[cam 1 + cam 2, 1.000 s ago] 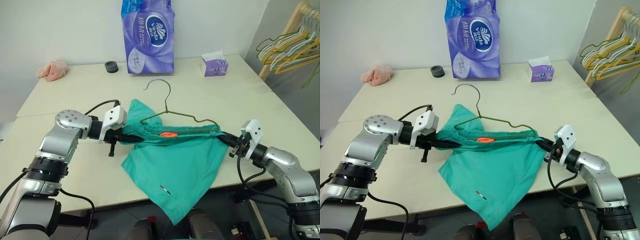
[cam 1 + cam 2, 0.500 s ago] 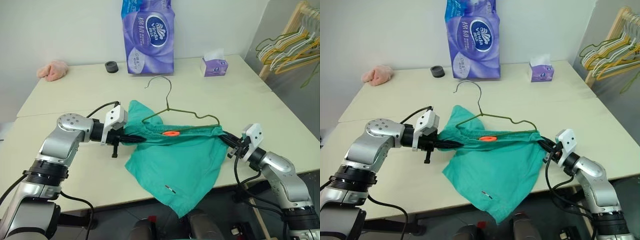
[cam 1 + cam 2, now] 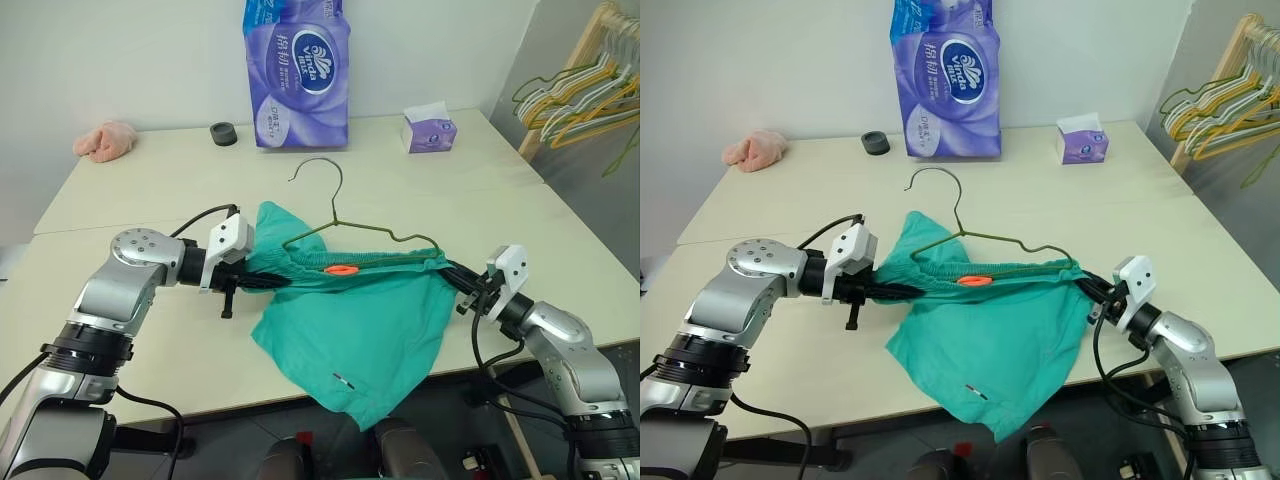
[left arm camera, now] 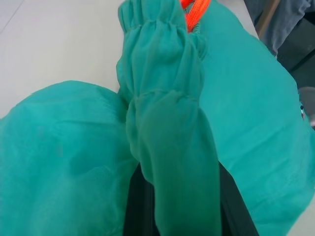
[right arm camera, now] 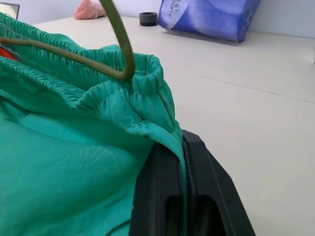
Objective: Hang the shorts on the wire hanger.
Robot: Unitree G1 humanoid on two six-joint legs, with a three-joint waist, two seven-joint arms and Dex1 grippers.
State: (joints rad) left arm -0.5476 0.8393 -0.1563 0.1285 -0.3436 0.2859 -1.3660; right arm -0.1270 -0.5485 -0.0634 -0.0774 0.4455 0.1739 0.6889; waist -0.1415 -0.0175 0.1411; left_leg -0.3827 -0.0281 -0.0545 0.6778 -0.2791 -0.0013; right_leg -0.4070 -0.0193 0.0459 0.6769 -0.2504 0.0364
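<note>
The teal-green shorts are stretched by their gathered waistband between my two grippers, with the legs drooping over the table's front edge. An orange drawstring shows at the waistband's middle. My left gripper is shut on the waistband's left end, the fabric bunched between its fingers. At the right end, my right gripper is shut on the waistband. The olive wire hanger sits with its lower part inside the waistband, its hook lying toward the table's back. Its wire bends into the fabric.
A purple tissue pack stands at the back of the table, a small purple tissue box to its right. A black roll and a pink fluffy cloth lie at the back left. Yellow and pale-green hangers hang on a rack at right.
The shorts' hanging legs swung a little to the right. Both grippers hold the waistband as before, the right wrist tilting slightly.
</note>
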